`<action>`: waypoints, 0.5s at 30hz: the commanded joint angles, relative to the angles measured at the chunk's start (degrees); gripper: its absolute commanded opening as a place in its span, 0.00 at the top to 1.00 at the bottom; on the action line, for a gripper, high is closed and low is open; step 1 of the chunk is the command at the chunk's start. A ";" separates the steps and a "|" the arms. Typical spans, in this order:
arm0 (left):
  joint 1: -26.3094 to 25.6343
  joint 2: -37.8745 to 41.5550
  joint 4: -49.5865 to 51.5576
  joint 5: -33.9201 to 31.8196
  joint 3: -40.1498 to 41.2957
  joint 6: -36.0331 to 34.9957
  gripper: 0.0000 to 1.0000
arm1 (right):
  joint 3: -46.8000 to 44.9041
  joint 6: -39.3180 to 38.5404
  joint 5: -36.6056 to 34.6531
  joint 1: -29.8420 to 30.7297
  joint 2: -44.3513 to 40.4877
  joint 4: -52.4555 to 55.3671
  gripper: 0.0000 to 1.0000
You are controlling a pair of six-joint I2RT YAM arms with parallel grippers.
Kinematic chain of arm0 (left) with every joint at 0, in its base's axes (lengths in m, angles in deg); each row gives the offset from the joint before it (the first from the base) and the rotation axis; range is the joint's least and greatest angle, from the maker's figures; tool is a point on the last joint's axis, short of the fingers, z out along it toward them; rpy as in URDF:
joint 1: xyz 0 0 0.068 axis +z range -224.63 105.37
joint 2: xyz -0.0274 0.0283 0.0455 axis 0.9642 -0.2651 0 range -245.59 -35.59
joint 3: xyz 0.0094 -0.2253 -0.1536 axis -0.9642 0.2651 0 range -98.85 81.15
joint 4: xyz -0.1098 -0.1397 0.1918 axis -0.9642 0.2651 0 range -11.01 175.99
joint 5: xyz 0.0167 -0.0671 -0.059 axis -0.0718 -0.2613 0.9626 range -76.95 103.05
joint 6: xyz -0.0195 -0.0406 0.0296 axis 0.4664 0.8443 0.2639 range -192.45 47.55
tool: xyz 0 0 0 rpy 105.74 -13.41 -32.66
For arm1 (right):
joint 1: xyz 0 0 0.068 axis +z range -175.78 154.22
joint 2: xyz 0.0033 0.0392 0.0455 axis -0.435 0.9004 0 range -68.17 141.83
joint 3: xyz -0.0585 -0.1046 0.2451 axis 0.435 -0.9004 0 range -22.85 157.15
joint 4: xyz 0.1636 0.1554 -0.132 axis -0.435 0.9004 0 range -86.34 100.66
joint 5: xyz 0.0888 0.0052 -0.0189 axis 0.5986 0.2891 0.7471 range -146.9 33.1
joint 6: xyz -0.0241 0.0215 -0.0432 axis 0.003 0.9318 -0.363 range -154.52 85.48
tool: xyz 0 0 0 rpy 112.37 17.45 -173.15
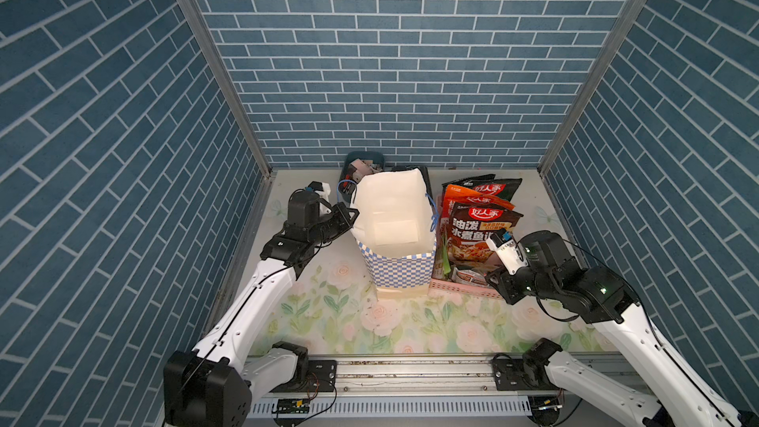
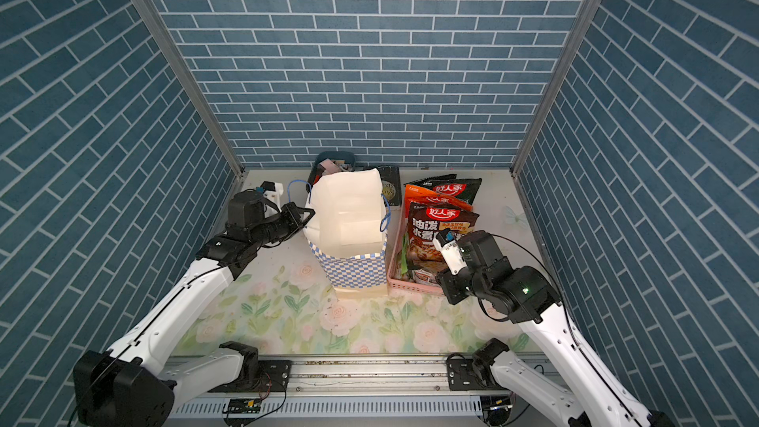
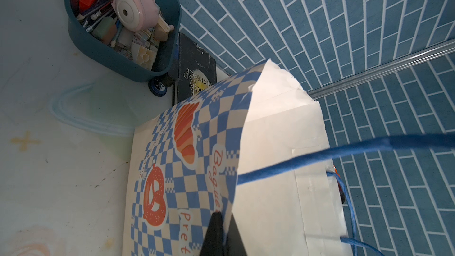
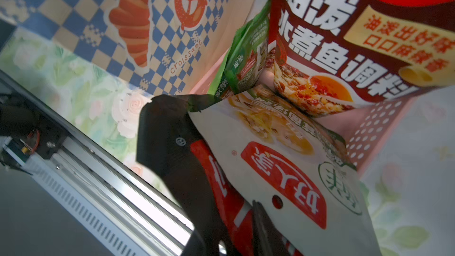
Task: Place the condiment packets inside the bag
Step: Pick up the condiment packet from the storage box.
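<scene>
Well, over on the left, the left hand (image 1: 354,212) was clamped together on the paper rim of the bag (image 1: 400,275). The left wrist view showed its two dark fingers (image 3: 214,232) pinching that edge, one on the checked outside and one on the white inside. The bag stood upright on the flower-printed desk (image 1: 328,314) with its mouth open. Behind it sat a teal bin (image 3: 118,62) of small odds and ends, and a black book (image 3: 194,70) lay just beside the bin.

Just beside the bag's right side was a pink basket (image 1: 451,290), and the condiment packets (image 2: 435,225) were in it. A dark brown packet (image 1: 478,232) leaned in front, with an orange packet (image 1: 464,195) and a black packet (image 1: 499,187) behind. A green packet (image 4: 246,52) sat low on the bag side.

The right hand (image 1: 491,279) was above the basket's near end. In the right wrist view a red-printed packet (image 4: 221,193) lay between its fingers (image 4: 170,141), with a white-and-green packet (image 4: 283,158) over it. Whether they gripped it, I could not tell.
</scene>
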 commanded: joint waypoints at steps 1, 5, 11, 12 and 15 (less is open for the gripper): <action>-0.11 0.00 -0.77 -0.19 -0.93 -1.25 1.00 | 4.14 1.05 -3.73 0.22 0.42 1.10 0.94; -0.12 -0.03 -0.20 -0.26 -1.40 -2.07 1.00 | 11.16 0.38 -4.04 0.24 0.07 -2.65 1.00; -0.11 0.30 0.81 -0.59 -2.25 -3.36 1.00 | 22.33 -0.93 -1.09 0.24 1.54 -12.26 1.00; -0.11 0.28 0.87 -0.54 -2.25 -3.46 1.00 | 24.19 -0.93 -1.03 0.16 2.15 -13.85 1.00; -0.11 0.39 0.83 -0.31 -1.85 -3.47 1.00 | 29.60 -0.33 -1.02 0.27 4.77 -17.64 1.00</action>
